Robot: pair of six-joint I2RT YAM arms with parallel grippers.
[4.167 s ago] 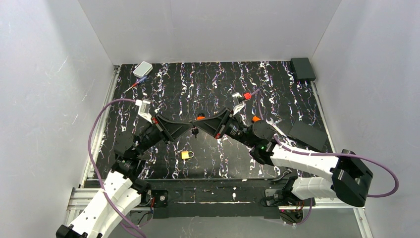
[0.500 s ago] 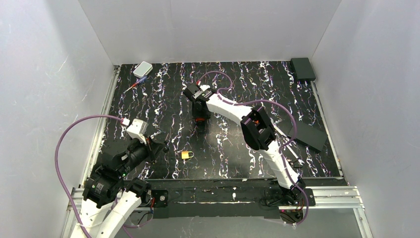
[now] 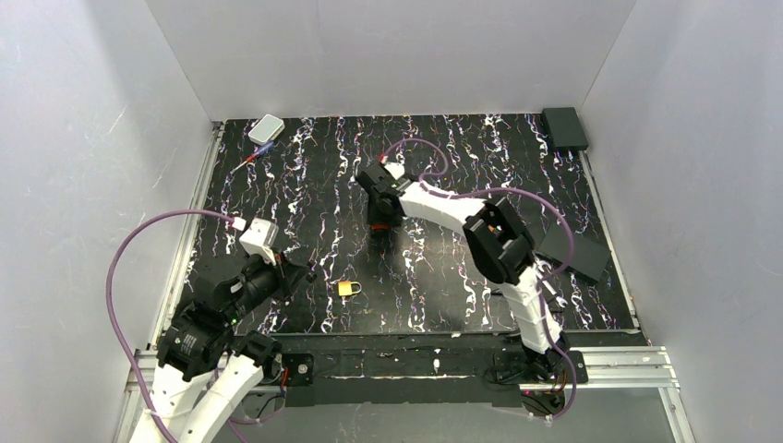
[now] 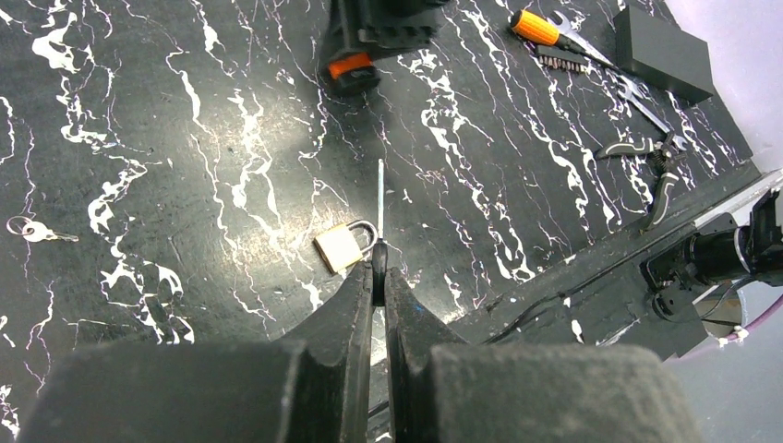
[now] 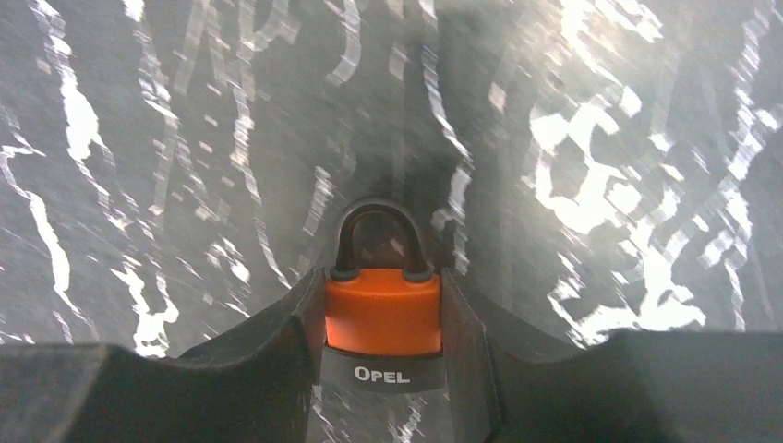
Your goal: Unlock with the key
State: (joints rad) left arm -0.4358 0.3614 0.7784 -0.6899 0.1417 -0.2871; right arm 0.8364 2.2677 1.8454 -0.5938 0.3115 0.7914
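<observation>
The key (image 4: 379, 198) shows edge-on as a thin sliver projecting from the tips of my left gripper (image 4: 379, 273). The jaws are pressed together on it, over the bench (image 4: 166, 120) and just beside the small yellow padlock (image 4: 340, 247) lying there. My right gripper (image 5: 382, 286), well apart at mid-bench, pinches the orange padlock (image 5: 381, 318) by its two sides, shackle pointing away from the wrist.
</observation>
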